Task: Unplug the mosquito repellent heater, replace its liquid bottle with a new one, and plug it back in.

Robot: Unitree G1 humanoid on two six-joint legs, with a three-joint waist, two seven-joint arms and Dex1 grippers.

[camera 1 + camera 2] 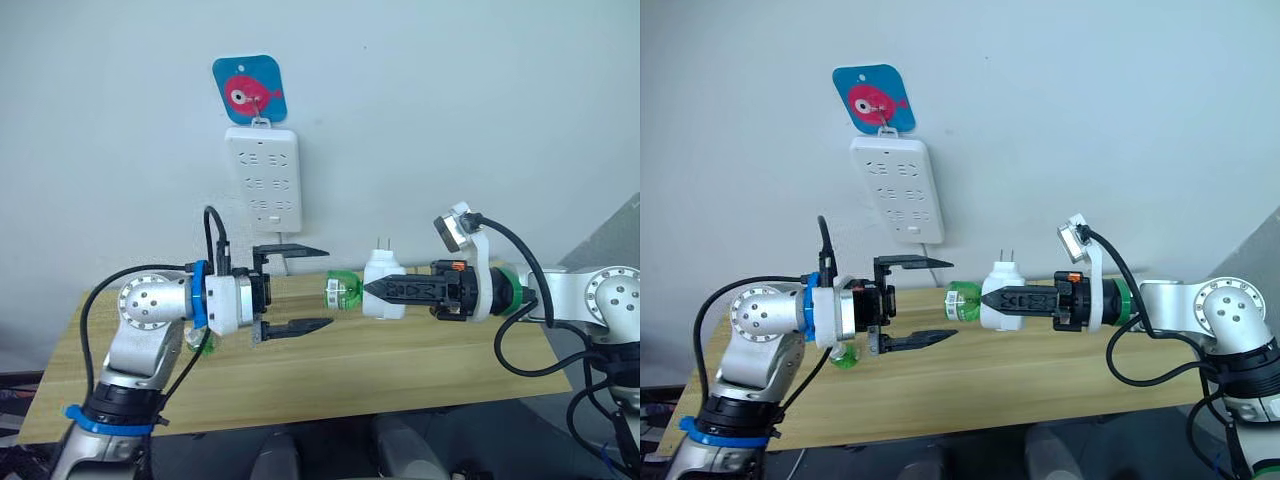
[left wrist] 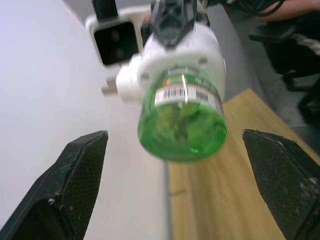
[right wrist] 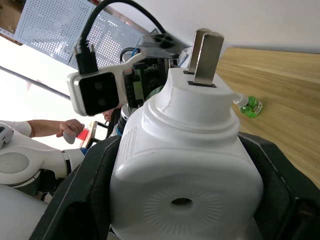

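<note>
White mosquito repellent heater (image 1: 381,285) horizontal, prongs up, bottle end leftward

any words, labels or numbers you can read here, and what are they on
No text can be read.
Label on the green bottle screwed into the heater: a barcode and small print, too blurred to read.
Blue card above the power strip: a pink fish picture, no words.
Power strip: no readable marking.
The right pincer holds the heater; the left pincer is open near the bottle.
</note>
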